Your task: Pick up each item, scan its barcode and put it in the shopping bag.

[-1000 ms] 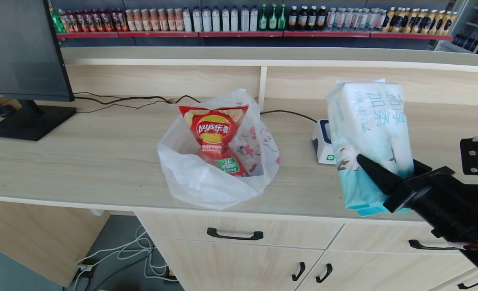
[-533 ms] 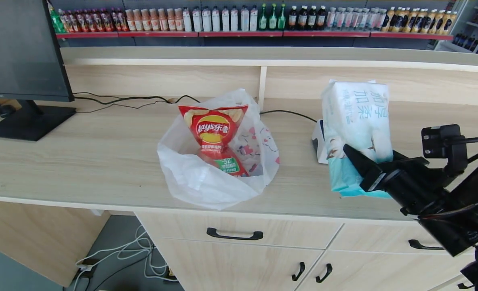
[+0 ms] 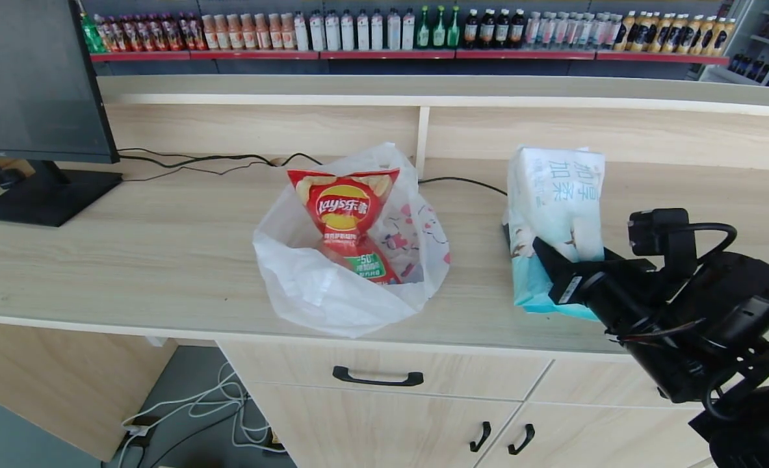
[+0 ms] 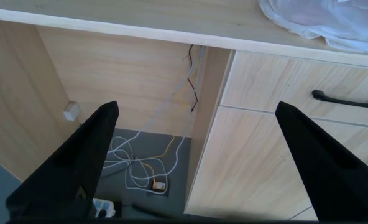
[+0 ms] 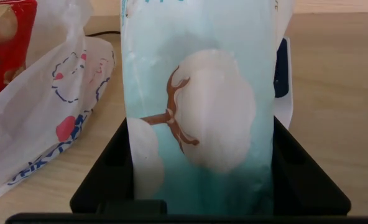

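A white and teal tissue pack (image 3: 556, 195) stands tilted just over the right part of the wooden counter (image 3: 163, 247), with my right gripper (image 3: 579, 257) shut on its lower end. In the right wrist view the pack (image 5: 199, 118) fills the space between the black fingers (image 5: 109, 168), and the white scanner (image 5: 285, 74) peeks out behind it. The white shopping bag (image 3: 332, 286) lies open at the counter's middle with a red chips bag (image 3: 345, 208) inside. My left gripper (image 4: 196, 162) hangs open just out in front of the counter's front edge, by the drawers.
A black monitor (image 3: 33, 84) stands at the far left, with cables (image 3: 195, 162) running along the back. A raised ledge (image 3: 423, 97) closes off the counter's rear. Drawer handles (image 3: 377, 377) sit below the front edge. Bare wood lies between monitor and bag.
My right gripper has carried the tissue pack leftwards and down toward the counter, so it now covers the scanner. The shopping bag and chips have not moved.
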You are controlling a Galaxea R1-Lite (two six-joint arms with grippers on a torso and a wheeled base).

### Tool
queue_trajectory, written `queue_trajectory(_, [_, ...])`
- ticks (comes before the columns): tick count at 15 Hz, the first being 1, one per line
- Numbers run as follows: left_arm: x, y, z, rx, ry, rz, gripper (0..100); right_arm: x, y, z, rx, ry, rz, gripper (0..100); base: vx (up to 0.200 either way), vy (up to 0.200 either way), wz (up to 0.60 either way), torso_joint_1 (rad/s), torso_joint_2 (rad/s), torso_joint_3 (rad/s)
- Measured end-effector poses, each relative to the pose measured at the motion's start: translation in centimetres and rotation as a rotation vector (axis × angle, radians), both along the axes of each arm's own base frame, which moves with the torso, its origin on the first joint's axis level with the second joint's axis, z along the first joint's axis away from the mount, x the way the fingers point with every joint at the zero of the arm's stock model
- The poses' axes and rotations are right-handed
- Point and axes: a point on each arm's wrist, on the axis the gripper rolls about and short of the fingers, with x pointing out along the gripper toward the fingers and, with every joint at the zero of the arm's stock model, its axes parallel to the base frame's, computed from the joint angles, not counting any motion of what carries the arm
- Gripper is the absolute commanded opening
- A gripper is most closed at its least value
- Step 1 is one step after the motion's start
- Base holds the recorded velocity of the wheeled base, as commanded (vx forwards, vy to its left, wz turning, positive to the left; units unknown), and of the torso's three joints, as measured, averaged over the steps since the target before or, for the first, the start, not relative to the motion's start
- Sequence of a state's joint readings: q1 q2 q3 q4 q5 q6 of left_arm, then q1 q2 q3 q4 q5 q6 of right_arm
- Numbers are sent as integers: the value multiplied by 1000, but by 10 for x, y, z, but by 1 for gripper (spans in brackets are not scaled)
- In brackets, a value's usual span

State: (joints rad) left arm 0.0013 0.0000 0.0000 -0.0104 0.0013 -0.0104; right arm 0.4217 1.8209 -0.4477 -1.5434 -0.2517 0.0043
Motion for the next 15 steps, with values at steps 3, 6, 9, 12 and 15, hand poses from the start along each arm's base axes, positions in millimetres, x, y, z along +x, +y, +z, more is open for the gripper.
queue_trajectory(3, [0,0,0,0,0,0,100,6,2,-3,14,9,-21,0,0,0,0,0,0,0])
queue_trajectory(6, [0,0,0,0,0,1,100,8,4,-6,13,17,-19,0,0,0,0,0,0,0])
queue_trajectory(9, [0,0,0,0,1,1,100,13,5,-8,25,19,-19,0,0,0,0,0,0,0])
queue_trajectory(12, [0,0,0,0,1,1,100,15,6,-10,29,25,-21,0,0,0,0,0,0,0])
queue_trajectory(15, [0,0,0,0,0,0,100,16,6,-11,27,29,-23,0,0,0,0,0,0,0])
